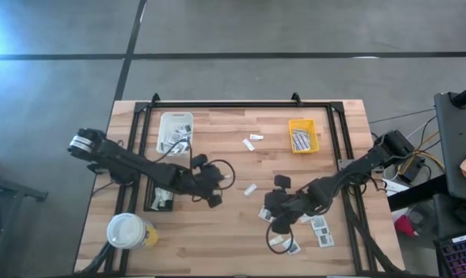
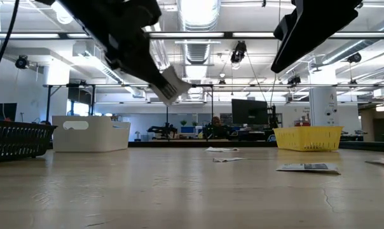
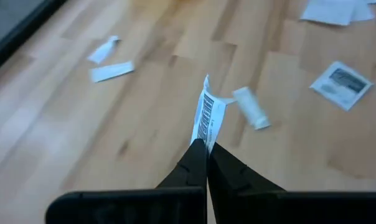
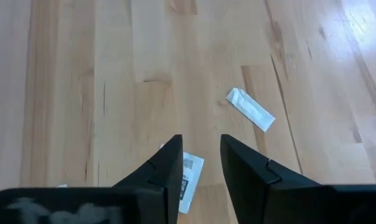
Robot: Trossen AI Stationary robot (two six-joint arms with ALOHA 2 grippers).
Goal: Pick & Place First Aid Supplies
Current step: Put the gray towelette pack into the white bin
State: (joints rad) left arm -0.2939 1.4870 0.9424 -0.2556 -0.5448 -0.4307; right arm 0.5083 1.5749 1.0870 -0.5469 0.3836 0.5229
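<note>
Only barcode stripes legible on packet [image 3: 208, 117] in left tool [image 3: 206, 144].

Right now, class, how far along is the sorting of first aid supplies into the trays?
Done: some packets lie in the white tray and the yellow tray. In hand: the left pincer is shut on a striped strip, lifted off the table; the right pincer hangs open over a packet. Left: several loose packets on the table.
</note>
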